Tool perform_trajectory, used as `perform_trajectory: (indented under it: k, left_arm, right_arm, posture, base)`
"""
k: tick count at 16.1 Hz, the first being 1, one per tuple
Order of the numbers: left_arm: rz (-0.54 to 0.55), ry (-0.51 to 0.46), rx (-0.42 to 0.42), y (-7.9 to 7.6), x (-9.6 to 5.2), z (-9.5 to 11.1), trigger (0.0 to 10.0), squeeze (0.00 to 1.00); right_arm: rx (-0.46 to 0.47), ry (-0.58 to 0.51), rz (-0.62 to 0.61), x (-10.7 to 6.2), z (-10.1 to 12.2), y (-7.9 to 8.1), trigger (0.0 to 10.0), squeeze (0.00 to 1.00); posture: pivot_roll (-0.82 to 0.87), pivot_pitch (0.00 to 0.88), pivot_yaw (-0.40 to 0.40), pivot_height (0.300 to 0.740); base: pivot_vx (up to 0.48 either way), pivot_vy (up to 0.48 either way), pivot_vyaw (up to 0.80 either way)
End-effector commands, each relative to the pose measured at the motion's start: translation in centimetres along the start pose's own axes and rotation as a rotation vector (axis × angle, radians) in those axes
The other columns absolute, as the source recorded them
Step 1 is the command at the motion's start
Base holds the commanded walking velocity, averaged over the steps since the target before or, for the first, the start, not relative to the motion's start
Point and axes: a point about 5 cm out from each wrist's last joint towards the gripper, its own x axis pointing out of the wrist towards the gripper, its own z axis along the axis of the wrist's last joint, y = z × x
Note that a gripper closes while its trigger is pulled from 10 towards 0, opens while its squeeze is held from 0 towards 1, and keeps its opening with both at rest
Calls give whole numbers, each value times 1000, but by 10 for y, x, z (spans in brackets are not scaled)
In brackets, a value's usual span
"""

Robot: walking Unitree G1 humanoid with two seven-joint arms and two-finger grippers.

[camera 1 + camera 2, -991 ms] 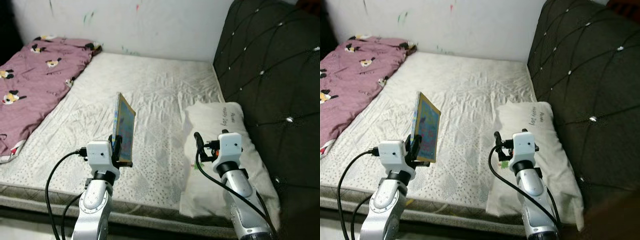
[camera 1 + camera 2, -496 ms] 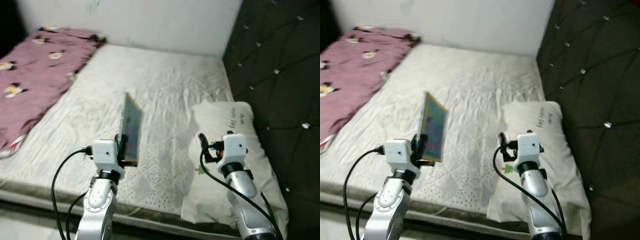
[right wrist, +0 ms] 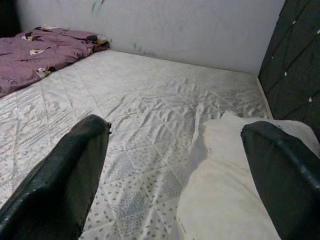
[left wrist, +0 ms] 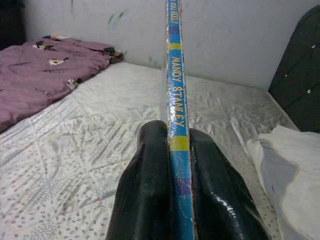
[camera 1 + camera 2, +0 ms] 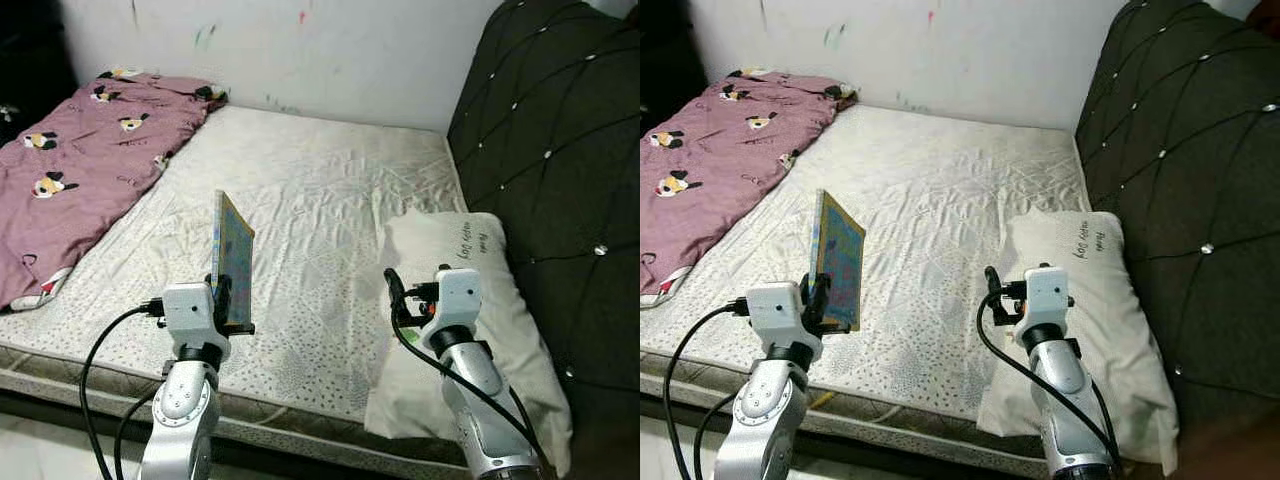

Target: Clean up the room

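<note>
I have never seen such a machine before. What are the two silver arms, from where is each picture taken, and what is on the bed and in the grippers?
This is a humanoid robot standing at the side of a bed. Two pictures come from a stereo camera on its head, looking down over both arms. The other two come from cameras on its wrists, each looking along that gripper's two black fingers.

The left gripper is shut on a thin book, held upright by its edge above the mattress; the left wrist view shows its blue spine between the fingers. The right gripper is open and holds nothing; it is raised in front of a white pillow.

A purple blanket with cartoon prints lies on the far left of the mattress. A dark padded headboard stands on the right.
</note>
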Motion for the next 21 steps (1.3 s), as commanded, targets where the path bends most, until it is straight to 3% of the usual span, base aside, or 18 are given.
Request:
perform_trajectory:
  k: [1,6,21]
  left_arm:
    - [12,-40,-16,1,3,10,10000,0]
    - [24,-82,-17,18,-2,18,10000,0]
    - [6,-63,6,14,1,16,10000,0]
  right_arm:
    - [10,-4,0,0,3,-2,10000,0]
    - [17,-5,9,-2,4,-1,10000,0]
    - [14,-4,34,-1,5,1,10000,0]
  posture:
    - [-31,35,-35,740]
    - [-31,66,-35,740]
    - [-27,49,-41,711]
  base:
    - [0,0,0]
    - [0,0,0]
    - [0,0,0]
